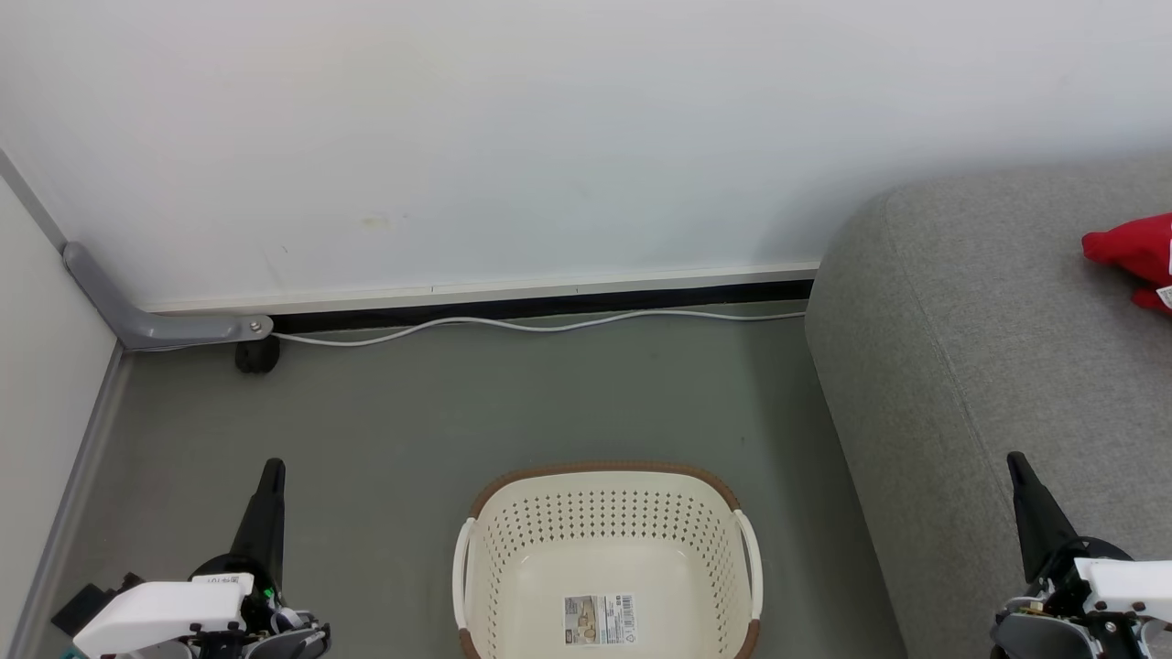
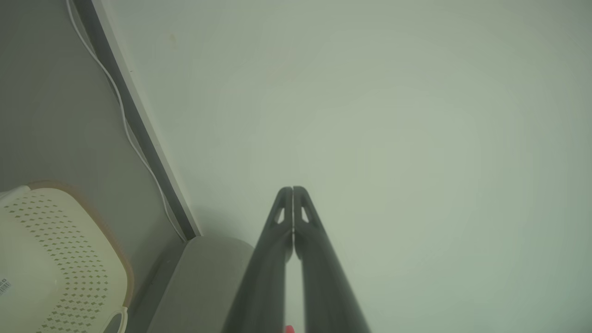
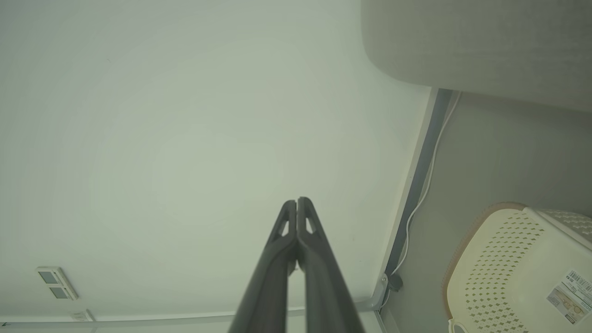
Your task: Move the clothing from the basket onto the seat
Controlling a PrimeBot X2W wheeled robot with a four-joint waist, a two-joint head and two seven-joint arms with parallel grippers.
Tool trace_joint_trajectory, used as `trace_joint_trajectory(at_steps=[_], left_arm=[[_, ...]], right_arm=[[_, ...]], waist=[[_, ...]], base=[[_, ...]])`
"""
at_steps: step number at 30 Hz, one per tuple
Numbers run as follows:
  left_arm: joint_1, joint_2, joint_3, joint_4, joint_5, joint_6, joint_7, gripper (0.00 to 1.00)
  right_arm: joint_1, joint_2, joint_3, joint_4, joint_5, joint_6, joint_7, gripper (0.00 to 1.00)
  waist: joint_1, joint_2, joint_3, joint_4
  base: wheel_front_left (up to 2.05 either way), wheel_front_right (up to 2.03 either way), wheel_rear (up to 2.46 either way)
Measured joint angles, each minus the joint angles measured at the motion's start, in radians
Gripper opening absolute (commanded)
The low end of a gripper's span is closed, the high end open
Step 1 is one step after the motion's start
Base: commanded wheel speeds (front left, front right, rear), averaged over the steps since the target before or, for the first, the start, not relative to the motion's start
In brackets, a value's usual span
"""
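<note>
The cream basket [image 1: 606, 526] with a brown rim stands on the floor at the bottom centre, nothing in it but a label sticker on its floor; it also appears in the wrist views [image 2: 55, 259] [image 3: 518, 268]. A piece of red clothing [image 1: 1134, 256] lies on the grey seat [image 1: 971, 348] at the right edge. My left gripper [image 1: 273, 469] is shut at the lower left, left of the basket, and points at the wall [image 2: 292, 188]. My right gripper [image 1: 1014, 460] is shut at the lower right over the seat's front, fingers together [image 3: 296, 200].
A white wall with a dark baseboard runs behind. A white cable [image 1: 549, 323] lies along the floor at its foot. A grey bracket and a small black wheel [image 1: 256, 352] sit in the left corner. Grey floor surrounds the basket.
</note>
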Motion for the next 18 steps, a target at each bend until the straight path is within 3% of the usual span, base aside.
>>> trace_joint_trajectory(at_steps=[18], left_arm=[[0.000,0.000,0.001,0.000,0.000,0.000,0.000,0.00]], right_arm=[[0.000,0.000,0.000,0.000,0.000,0.000,0.000,0.00]], waist=[[0.0000,0.0000,0.000,0.000]], base=[[0.00,0.00,0.00]])
